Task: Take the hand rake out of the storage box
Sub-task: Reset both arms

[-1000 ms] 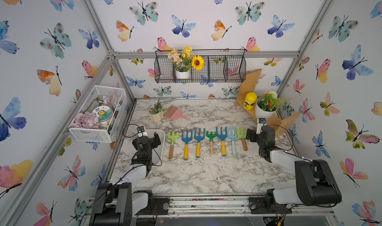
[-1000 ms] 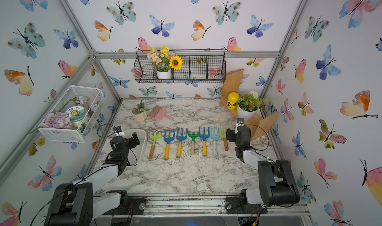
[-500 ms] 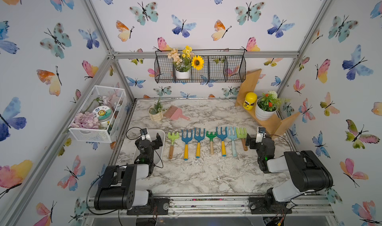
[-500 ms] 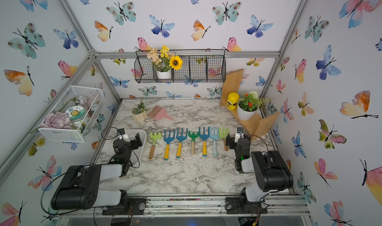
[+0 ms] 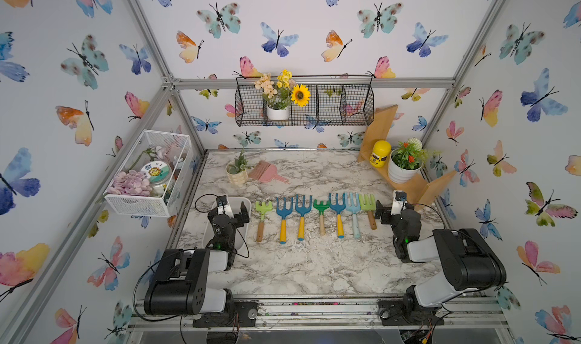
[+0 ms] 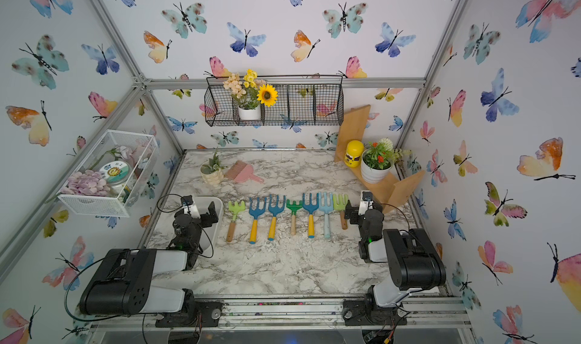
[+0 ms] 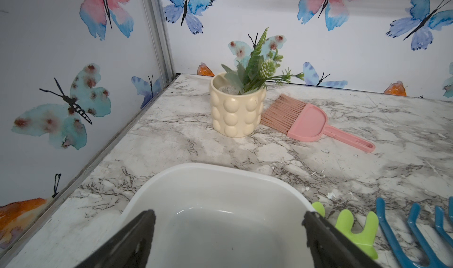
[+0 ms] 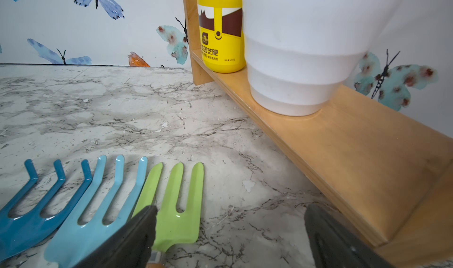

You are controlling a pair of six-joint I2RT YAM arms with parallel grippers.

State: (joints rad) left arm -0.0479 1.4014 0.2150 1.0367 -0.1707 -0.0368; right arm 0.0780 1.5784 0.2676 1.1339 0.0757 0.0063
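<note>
Both arms are held out over the worktop.
Released, the left claw (image 7: 228,220) hangs over the storage box (image 7: 215,168), and the right claw (image 8: 230,217) gapes too. Seven hand rakes (image 5: 321,205) line the worktop (image 5: 314,263) beside the box. Only the left wrist view shows the box's inside bare; in both top views the arm covers it.

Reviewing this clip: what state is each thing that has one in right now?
storage box: visible part empty, rest hidden by arm
hand rakes: seven, lying flat on table, outside box
left hand: open, empty, above box
right hand: open, empty
pink brush: lying flat
cream pot: upright
</note>
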